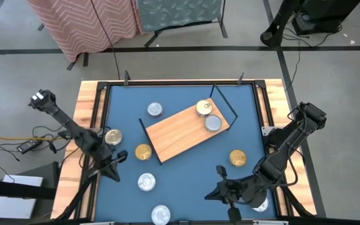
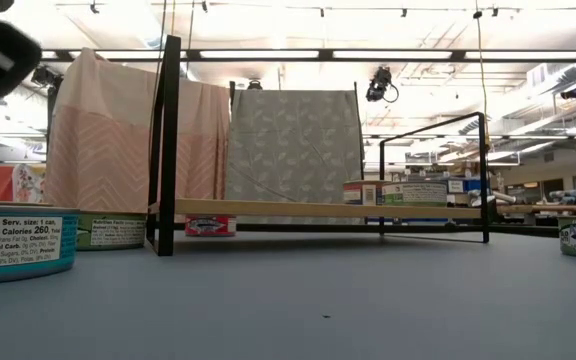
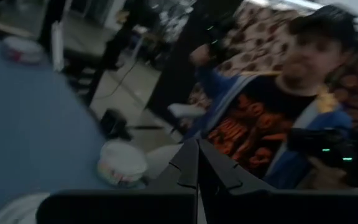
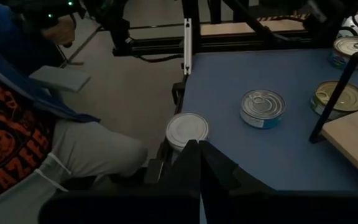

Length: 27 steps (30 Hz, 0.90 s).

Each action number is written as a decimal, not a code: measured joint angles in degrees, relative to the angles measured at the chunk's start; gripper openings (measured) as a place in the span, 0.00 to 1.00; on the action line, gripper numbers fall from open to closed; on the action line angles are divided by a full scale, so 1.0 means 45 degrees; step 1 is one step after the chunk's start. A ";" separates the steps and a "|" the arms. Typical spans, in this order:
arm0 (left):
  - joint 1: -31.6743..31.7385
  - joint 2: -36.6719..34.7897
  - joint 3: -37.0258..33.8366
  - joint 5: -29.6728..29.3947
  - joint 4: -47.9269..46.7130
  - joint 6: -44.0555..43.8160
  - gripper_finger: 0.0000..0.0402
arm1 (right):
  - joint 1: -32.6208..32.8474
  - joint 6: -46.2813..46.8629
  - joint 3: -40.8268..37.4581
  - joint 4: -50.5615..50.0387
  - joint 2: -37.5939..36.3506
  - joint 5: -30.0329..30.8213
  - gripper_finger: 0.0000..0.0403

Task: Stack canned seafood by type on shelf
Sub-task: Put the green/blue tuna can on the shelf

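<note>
Looking down from the high view, the shelf [image 1: 183,132] lies slanted mid-counter with a gold tin [image 1: 204,108] and a silver tin [image 1: 212,123] at one end; other tins lie loose on the blue counter [image 1: 242,100]. The left end effector [image 1: 113,169] and right end effector [image 1: 217,187] hover high, holding nothing. The low view shows those shelved tins [image 2: 396,193] side by side. Each wrist view shows its fingers pressed together, empty. Sorting looks barely begun; next, one arm must spread over a loose tin [image 4: 263,107].
</note>
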 joint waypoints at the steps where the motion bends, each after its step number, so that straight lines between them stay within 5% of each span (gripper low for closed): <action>1: -0.0328 0.0359 0.0000 -0.0439 0.0178 0.0015 0.01 | 0.0000 0.0008 0.0000 -0.0034 0.0000 0.0000 0.01; 10: -0.2520 0.3924 0.0064 -0.2753 0.4598 0.0711 0.01 | 0.0000 -0.0020 0.0000 -0.0129 -0.0005 0.0073 0.01; 17: -0.2714 0.7208 0.1840 -0.3015 0.4489 0.0625 0.01 | 0.0006 -0.0034 0.0000 -0.0162 -0.0010 0.0088 0.01; 20: -0.2719 0.8331 0.3133 -0.2837 0.2811 0.0620 0.01 | 0.0062 -0.0034 0.0000 -0.0162 -0.0010 0.0092 0.01; 27: -0.2719 0.9967 0.6803 -0.4101 -0.6369 -0.0028 0.01 | 0.0256 -0.0034 0.0000 -0.0157 -0.0010 0.0092 0.01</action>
